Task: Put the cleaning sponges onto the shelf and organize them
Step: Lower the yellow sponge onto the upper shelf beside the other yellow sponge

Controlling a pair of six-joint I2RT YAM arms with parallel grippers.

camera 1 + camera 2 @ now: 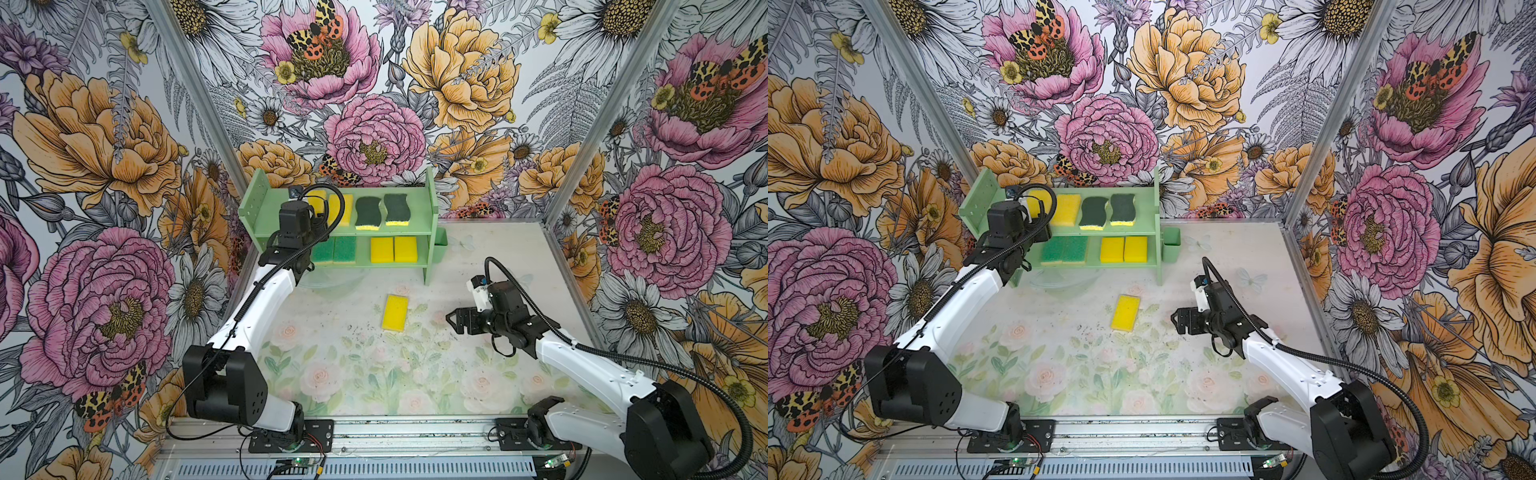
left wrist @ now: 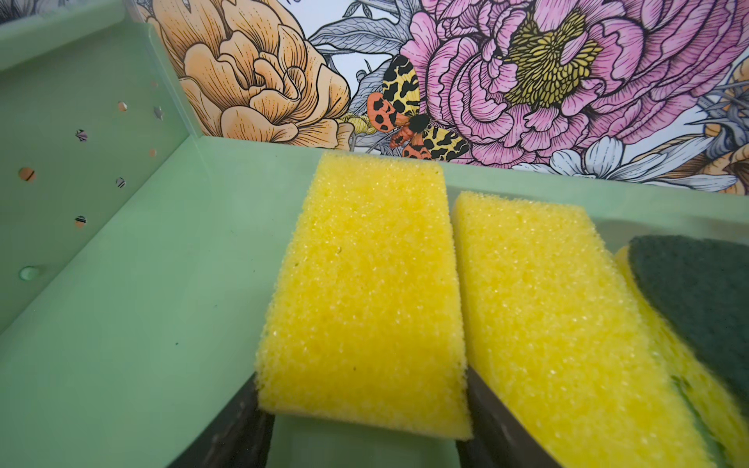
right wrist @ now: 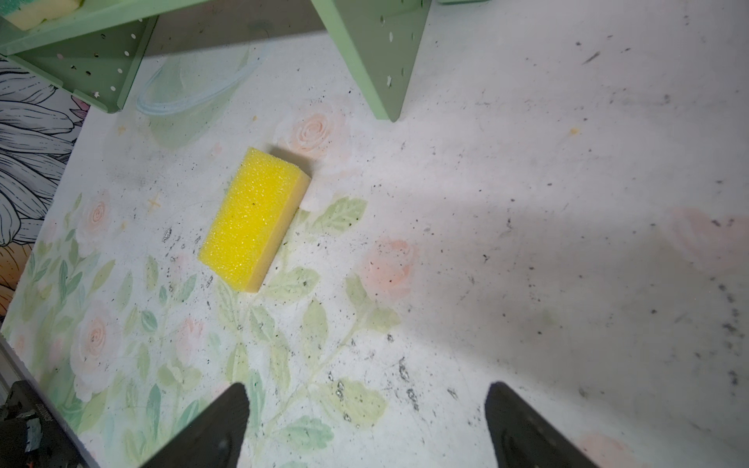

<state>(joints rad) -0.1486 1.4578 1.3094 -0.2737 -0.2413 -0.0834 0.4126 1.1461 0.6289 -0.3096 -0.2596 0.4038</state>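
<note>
One loose yellow sponge (image 1: 396, 312) lies on the counter (image 1: 498, 257), long axis pointing toward the shelf (image 1: 431, 208). It sits just left of the wide-open right pincer (image 1: 451, 324), the nearer one. The left pincer (image 2: 360, 379) flanks a top-tier yellow sponge (image 2: 364, 291); I cannot tell if it grips. Shelved: four yellow, two dark-green sponges (image 1: 368, 212), two bright-green sponges (image 1: 334, 249).

My right gripper (image 3: 367, 391) is black, the loose sponge (image 3: 253, 219) plain yellow, the table (image 3: 527, 202) pale with faded pink roses, green leaves and black specks, the shelf (image 1: 430, 216) mint green, the wavy sponges (image 1: 368, 212) dark green over yellow, and the walls (image 1: 374, 137) flowered pink and orange.
</note>
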